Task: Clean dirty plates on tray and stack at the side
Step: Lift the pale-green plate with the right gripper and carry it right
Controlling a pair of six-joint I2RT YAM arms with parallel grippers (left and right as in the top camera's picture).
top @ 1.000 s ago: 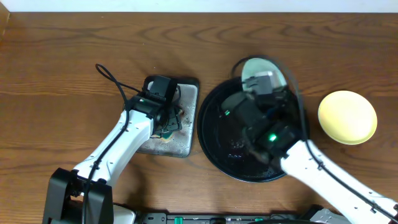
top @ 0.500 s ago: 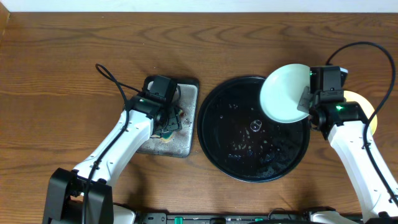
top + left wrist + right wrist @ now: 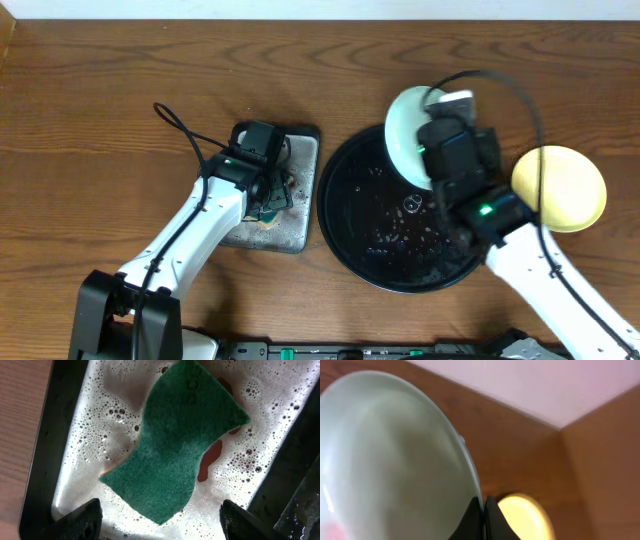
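Mint plate (image 3: pixel 405 140) held over the far rim of the tray (image 3: pixel 345 235).
I see the tray wet and speckled. My right gripper (image 3: pixel 483 515) is clamped on the mint plate's edge, and the yellow plate (image 3: pixel 560 188) sits on the table beside it. My left gripper (image 3: pixel 161 522) hangs spread over the sponge (image 3: pixel 175 445) in the soapy grey tray (image 3: pixel 300 220).

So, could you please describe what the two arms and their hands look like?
The left arm and right arm have white tubular links and black joints. The left hand and right hand are black and boxy; green lights glow near each, and black cables loop alongside.
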